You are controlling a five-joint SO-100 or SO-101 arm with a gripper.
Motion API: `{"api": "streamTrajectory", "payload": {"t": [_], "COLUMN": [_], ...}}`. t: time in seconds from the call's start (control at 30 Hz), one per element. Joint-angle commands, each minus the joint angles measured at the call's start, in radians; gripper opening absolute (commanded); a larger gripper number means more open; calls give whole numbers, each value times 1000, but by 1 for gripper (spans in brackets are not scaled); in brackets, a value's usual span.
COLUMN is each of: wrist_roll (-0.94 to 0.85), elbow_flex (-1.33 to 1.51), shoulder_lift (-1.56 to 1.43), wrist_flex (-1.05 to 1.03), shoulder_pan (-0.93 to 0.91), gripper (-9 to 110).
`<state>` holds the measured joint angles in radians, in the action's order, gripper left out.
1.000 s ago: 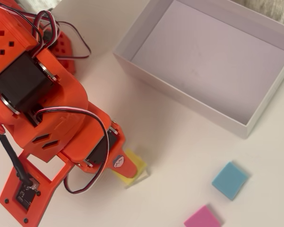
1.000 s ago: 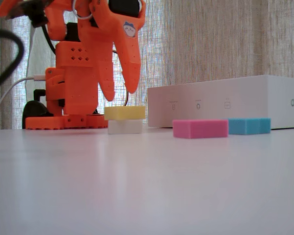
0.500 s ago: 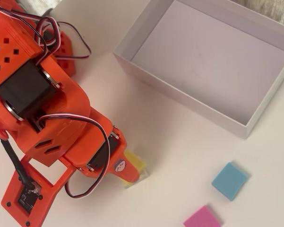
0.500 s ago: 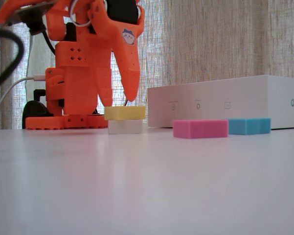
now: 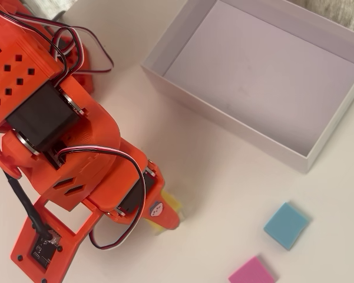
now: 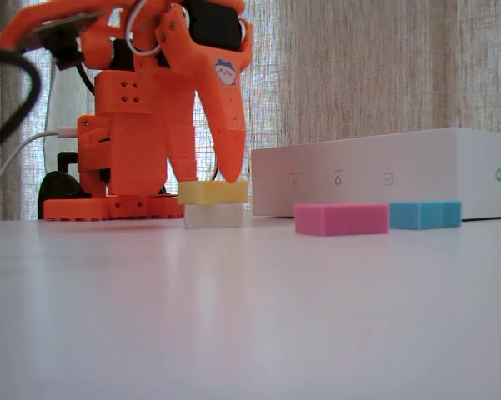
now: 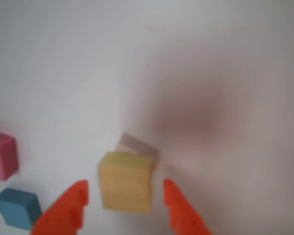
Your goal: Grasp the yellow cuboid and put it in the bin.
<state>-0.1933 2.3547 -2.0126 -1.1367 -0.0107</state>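
Note:
The yellow cuboid (image 6: 212, 192) lies flat on top of a cream block (image 6: 213, 216) in front of the arm's base. In the wrist view the yellow cuboid (image 7: 125, 181) sits between my two orange fingers, with the cream block (image 7: 138, 145) showing behind it. My gripper (image 7: 124, 185) is open and straddles the cuboid, with a gap on each side. In the fixed view my gripper (image 6: 208, 176) has its tips at the cuboid's top edge. In the overhead view the arm hides all but a sliver of the cuboid (image 5: 172, 203). The bin (image 5: 306, 160) stands at the upper right.
A blue block (image 5: 287, 225) and a pink block (image 5: 251, 272) lie on the white table to the right of the gripper, below the bin. In the fixed view the pink block (image 6: 340, 218) and blue block (image 6: 425, 214) lie in front of the bin's wall (image 6: 383, 179).

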Motion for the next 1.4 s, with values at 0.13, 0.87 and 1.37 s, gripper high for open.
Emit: {"api": "streamTrajectory", "payload": {"t": [0.13, 0.87, 1.37], "wrist_roll": [-11, -11, -11], "elbow_flex": [2, 18, 29], "shoulder_lift": [6, -18, -31], "wrist_flex": [29, 54, 75], "shoulder_pan": [6, 8, 8], "gripper": [18, 13, 7]}}
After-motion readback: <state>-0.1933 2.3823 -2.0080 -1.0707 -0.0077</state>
